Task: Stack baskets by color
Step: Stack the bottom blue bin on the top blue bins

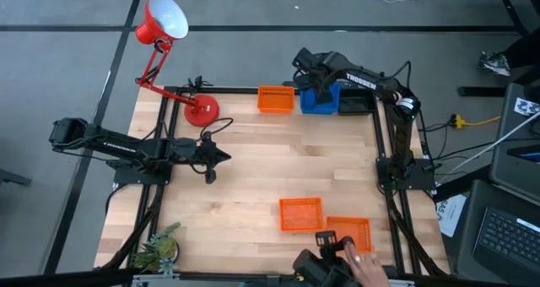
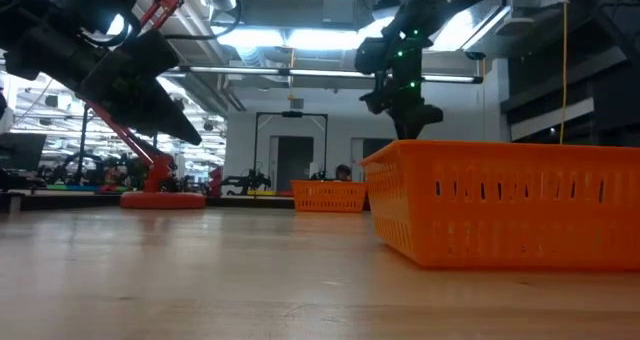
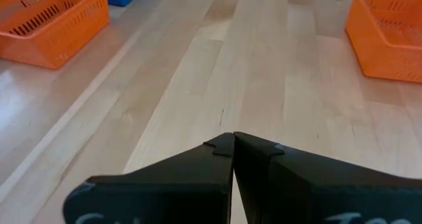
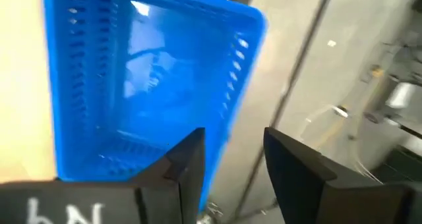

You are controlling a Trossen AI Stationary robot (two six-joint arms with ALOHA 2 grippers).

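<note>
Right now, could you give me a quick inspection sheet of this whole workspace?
Surface: wooden table, bare in the middle.
Job's things: orange basket and blue basket at the far edge; two orange baskets near the front.
Clutter: red desk lamp, small plant.
Grippers: left gripper jaws shut, empty; right gripper jaws open over the blue basket.
Cables: yellow cable on the floor.
Surroundings: a person's hand at the front edge.

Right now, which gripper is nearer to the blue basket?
The right gripper: it hangs open just over the blue basket at the table's far edge. The left gripper is shut, far away over the table's left-middle part.
</note>
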